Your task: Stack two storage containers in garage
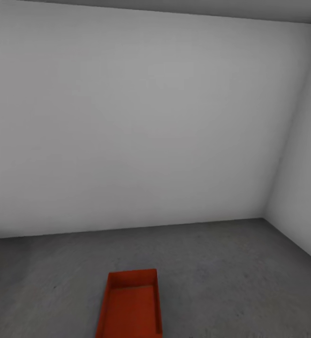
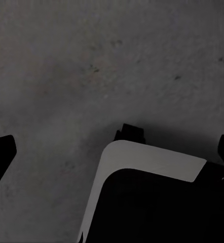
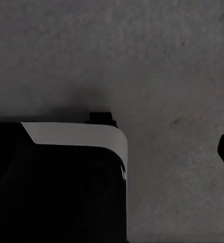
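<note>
- Nearest the head camera, one orange-red storage container sits alone on the garage's concrete floor, with bare floor between it and the white wall.
- Thin, lidless walls suggest a light, rigid bin; gripping opposite long rims looks best.
- Both wrist views show dark finger tips at the frame edges, seemingly spread, pinching nothing.

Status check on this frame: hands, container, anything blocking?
One storage container on the concrete floor, open side up, nothing stacked on it. Both hands aimed at bare floor, holding nothing visible; open or shut unclear. No obstruction near the container.

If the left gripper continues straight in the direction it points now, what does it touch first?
Probably the dark grey rough concrete floor; besides it, only the robot's own base shows in the left wrist view, though depth is unclear.
</note>
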{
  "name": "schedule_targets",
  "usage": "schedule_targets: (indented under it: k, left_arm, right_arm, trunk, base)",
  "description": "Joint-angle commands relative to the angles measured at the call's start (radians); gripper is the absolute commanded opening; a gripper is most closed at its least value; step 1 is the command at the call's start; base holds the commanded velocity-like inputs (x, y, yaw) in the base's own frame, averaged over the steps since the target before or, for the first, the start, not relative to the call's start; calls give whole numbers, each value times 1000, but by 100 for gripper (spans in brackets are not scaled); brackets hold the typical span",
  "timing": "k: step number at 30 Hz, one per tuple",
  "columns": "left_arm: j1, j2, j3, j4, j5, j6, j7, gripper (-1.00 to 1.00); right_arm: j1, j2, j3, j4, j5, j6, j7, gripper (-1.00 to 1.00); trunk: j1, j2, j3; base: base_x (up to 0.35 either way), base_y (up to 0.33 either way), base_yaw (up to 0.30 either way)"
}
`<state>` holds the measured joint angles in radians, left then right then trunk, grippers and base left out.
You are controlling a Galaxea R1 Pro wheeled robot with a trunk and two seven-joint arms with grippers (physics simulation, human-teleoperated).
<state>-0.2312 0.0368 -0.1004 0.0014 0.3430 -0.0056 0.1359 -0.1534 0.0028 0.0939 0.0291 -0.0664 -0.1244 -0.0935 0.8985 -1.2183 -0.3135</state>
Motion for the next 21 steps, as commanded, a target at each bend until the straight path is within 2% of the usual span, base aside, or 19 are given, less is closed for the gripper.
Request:
schedule_targets:
  k: [1, 21]
  left_arm:
    - [0, 0, -9, 0, 8, -1, 2, 100]
    - [0, 0, -9, -1, 7, -1, 2, 100]
  right_arm:
    - [-2, 0, 8, 3, -6, -5, -2, 100]
    - [-2, -20, 10, 3, -6, -1, 1, 100]
  trunk:
    - [0, -1, -1]
    - [0, -1, 0]
  base:
    - [0, 0, -285]
    - [0, 0, -293]
